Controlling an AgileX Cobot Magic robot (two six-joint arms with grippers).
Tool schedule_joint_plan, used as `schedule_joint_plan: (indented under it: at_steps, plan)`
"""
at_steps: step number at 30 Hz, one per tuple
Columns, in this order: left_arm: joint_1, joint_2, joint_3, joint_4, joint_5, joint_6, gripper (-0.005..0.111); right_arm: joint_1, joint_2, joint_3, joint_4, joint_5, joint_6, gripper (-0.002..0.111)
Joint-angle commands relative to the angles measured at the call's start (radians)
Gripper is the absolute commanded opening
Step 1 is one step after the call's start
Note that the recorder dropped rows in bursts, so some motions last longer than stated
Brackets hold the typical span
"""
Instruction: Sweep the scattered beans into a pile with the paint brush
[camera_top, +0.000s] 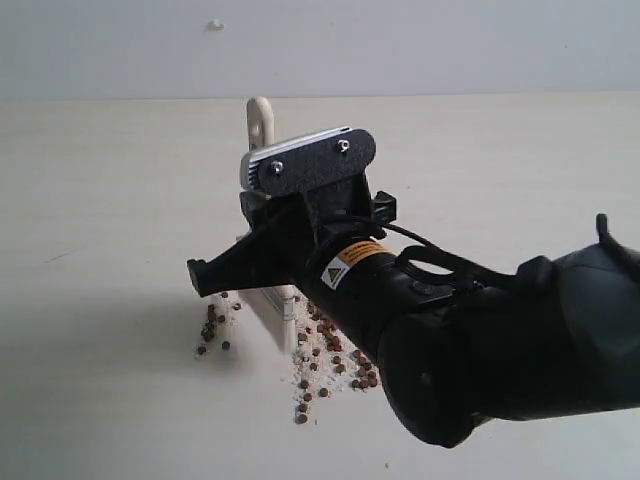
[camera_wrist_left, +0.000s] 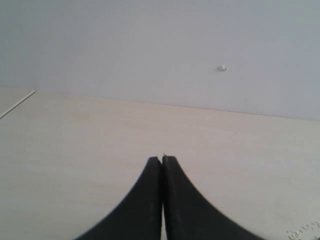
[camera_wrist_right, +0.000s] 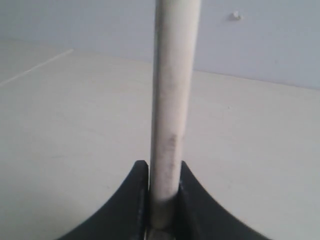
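Clamped in the right gripper (camera_wrist_right: 164, 172), the paint brush (camera_top: 262, 125) stands upright. Scattered beans (camera_top: 335, 360) lie on both sides of its bristles, which seem to touch the table (camera_top: 100, 200). Judged best: press lightly and draw strays inward slowly. Beyond, the left gripper (camera_wrist_left: 162, 161) is closed and empty.

We see soft, even, slightly cool light in all three views (the wall (camera_top: 420, 45) behind reads bluish grey). In the exterior view a broad, faint shadow lies on the worktop (camera_top: 90, 330) left of the beans (camera_top: 335, 360), which look small and a little fuzzy. The near arm (camera_top: 500, 340) is a dark mass with little detail. In the wrist views the black left hand (camera_wrist_left: 162, 161) and right hand (camera_wrist_right: 164, 172) have soft edges, and the paint brush (camera_wrist_right: 172, 75) handle blurs up close.
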Motion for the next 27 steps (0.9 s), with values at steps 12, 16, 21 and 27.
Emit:
schedule_joint_plan:
  at_steps: [12,16,21,27]
  plan:
    - [-0.006,-0.006,0.002,-0.008,-0.002,-0.003,0.000,-0.005,0.226,-0.132,-0.332,-0.066,0.617,0.000]
    - [-0.006,-0.006,0.002,-0.008,-0.002,-0.003,0.000,-0.005,0.278,-0.243,-0.284,0.065,0.603,0.000]
    - [-0.006,-0.006,0.002,-0.008,-0.002,-0.003,0.000,-0.005,0.285,-0.265,-0.047,0.117,0.432,0.000]
    - [-0.006,-0.006,0.002,-0.008,-0.002,-0.003,0.000,-0.005,0.279,-0.265,0.133,0.128,0.275,0.000]
